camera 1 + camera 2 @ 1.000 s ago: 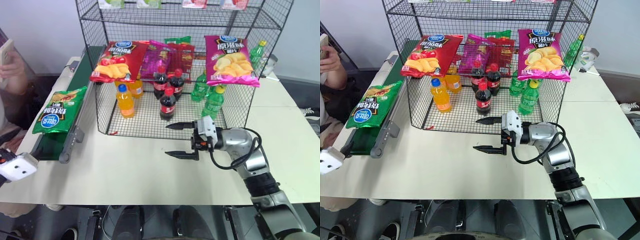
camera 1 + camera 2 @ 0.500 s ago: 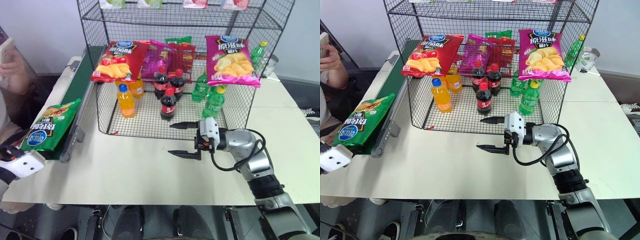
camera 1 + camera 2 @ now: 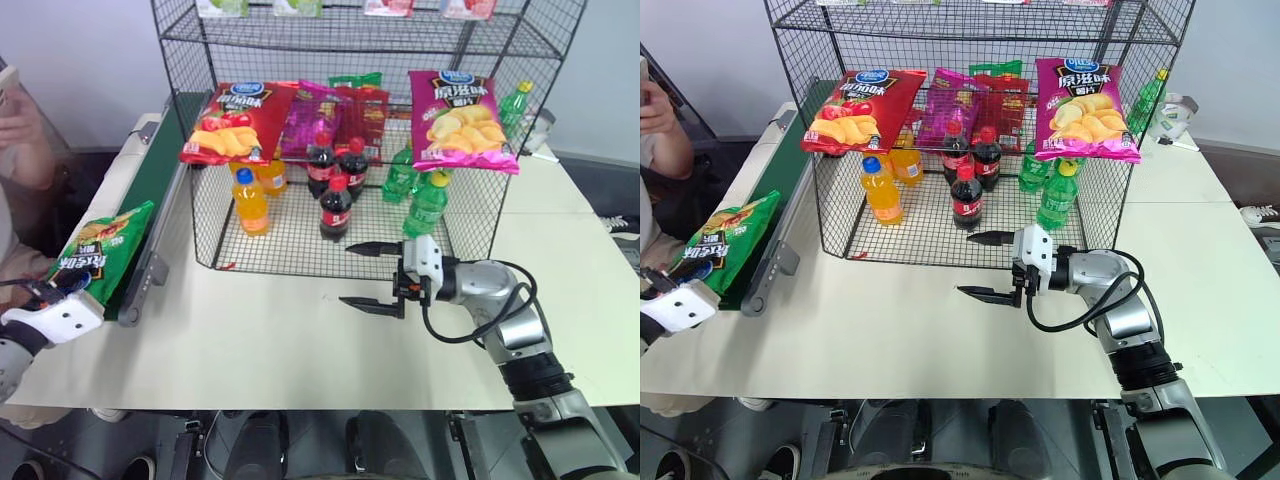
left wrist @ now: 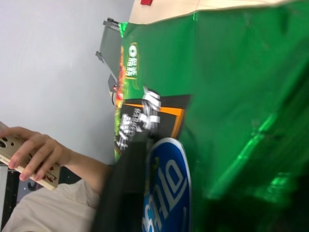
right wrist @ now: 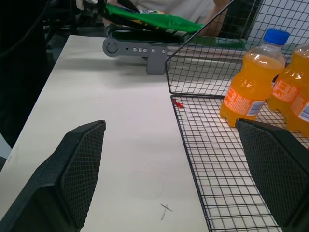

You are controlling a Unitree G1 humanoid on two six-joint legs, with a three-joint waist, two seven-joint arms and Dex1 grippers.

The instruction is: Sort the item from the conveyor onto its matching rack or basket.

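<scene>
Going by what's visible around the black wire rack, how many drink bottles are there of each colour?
Orange plastic soda bottles with blue caps: 3
Dark cola bottles with red caps: 3
Green plastic soda bottles with yellow caps: 3
Total: 9

the crisp bag is glossy green with a round blue logo and pictured yellow crisps. the conveyor is dark green between pale grey rails. the rack is black wire mesh in a grid. in it hang a red bag and a magenta bag, both showing yellow crisps. below stand orange bottles, dark cola bottles with red caps, and green bottles. the table is cream.
</scene>
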